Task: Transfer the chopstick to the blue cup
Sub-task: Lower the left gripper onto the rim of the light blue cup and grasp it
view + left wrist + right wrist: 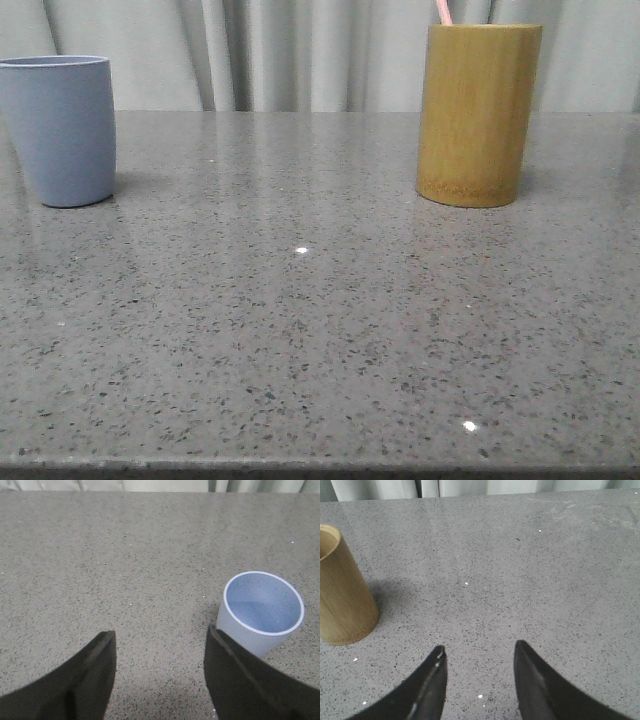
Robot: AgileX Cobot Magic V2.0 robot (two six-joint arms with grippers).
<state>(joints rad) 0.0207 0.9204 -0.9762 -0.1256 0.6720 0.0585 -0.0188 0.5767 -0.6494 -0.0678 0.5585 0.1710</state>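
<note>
Left tool [160, 675] spread wide above bare table [100, 555], nothing between its fingers, blue cup [262, 611] just beside. Right tool [479, 680] likewise spread and empty, bamboo holder [342, 595] near.

Chopstick [443, 11] stood in that holder – pink tip alone rose above the rim. Probably light, stiff, smooth and a little slippery; best pinched on the exposed tip, then drawn straight up.

Pink tip caught by the front view; cup's empty inside shown from the left wrist – hidden from the front, where cup and holder stood well apart.
</note>
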